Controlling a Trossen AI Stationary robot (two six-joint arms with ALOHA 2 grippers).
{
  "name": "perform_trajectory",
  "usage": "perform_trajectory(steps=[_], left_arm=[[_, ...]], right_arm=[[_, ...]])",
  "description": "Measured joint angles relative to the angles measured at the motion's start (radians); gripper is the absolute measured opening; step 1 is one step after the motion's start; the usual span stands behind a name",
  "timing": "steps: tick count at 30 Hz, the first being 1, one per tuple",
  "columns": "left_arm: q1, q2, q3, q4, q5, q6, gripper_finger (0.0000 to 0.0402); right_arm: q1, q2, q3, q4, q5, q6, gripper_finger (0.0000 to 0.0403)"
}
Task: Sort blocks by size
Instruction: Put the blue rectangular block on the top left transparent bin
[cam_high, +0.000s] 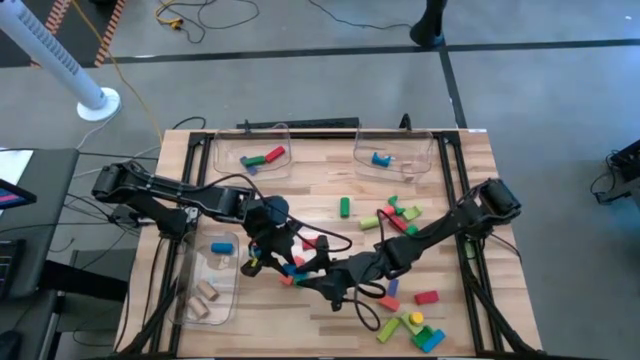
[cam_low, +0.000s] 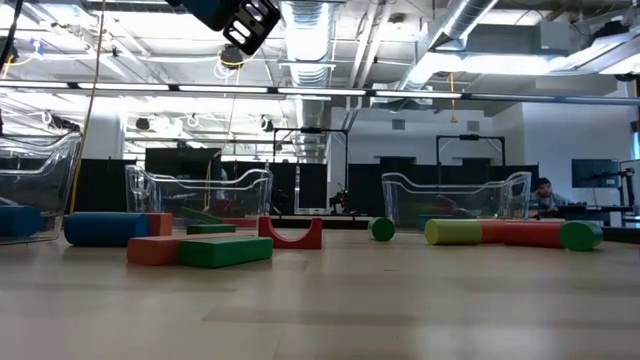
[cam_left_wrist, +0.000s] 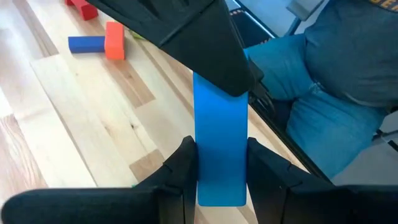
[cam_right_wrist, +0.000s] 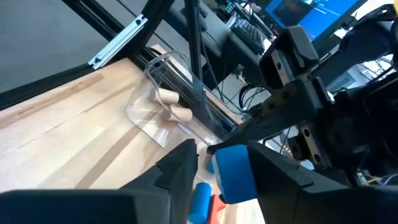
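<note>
A wooden table (cam_high: 330, 190) is seen from above, with two dark robot arms meeting near its middle. At the left edge a clear bin (cam_high: 210, 285) holds a blue cylinder (cam_high: 221, 247) and two plain wood pieces (cam_high: 205, 297). The left gripper (cam_high: 272, 250) hangs just right of this bin. Its wrist view shows its two fingers (cam_left_wrist: 180, 168) pressed against the sides of a long blue block (cam_left_wrist: 219, 149), gripping it. The right gripper (cam_high: 312, 280) is right beside it, its fingers (cam_right_wrist: 180, 165) around the other end of the same blue block; the gap there is narrow, but whether they press on it cannot be told. Small red and blue blocks (cam_high: 292, 270) lie on the table under the two grippers. At the far edge stand two more clear bins, the left one (cam_high: 250, 150) with red, green and blue pieces, the right one (cam_high: 395, 150) with a blue piece. Further right, loose blocks (cam_high: 400, 215) lie scattered, and another cluster (cam_high: 415, 325) sits near the front edge.
</note>
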Motion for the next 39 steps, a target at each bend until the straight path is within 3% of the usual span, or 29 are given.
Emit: perform_trajectory(steps=[13, 22, 34, 39], left_arm=[[-0.003, 0.000, 0.000, 0.012, 0.013, -0.007, 0.0099], [-0.003, 0.001, 0.000, 0.014, 0.020, -0.011, 0.0124], [-0.003, -0.013, 0.000, 0.014, 0.014, 0.011, 0.0137], [-0.003, -0.052, 0.001, -0.003, -0.063, 0.017, 0.0150]], right_arm=[[-0.001, -0.002, 0.000, -0.012, 0.002, 0.005, 0.0128], [0.002, -0.003, 0.001, -0.035, 0.002, 0.005, 0.0099], [0.013, -0.003, -0.001, -0.071, 0.032, 0.076, 0.0094], [0.012, -0.016, -0.002, -0.092, 0.065, 0.144, 0.0093]])
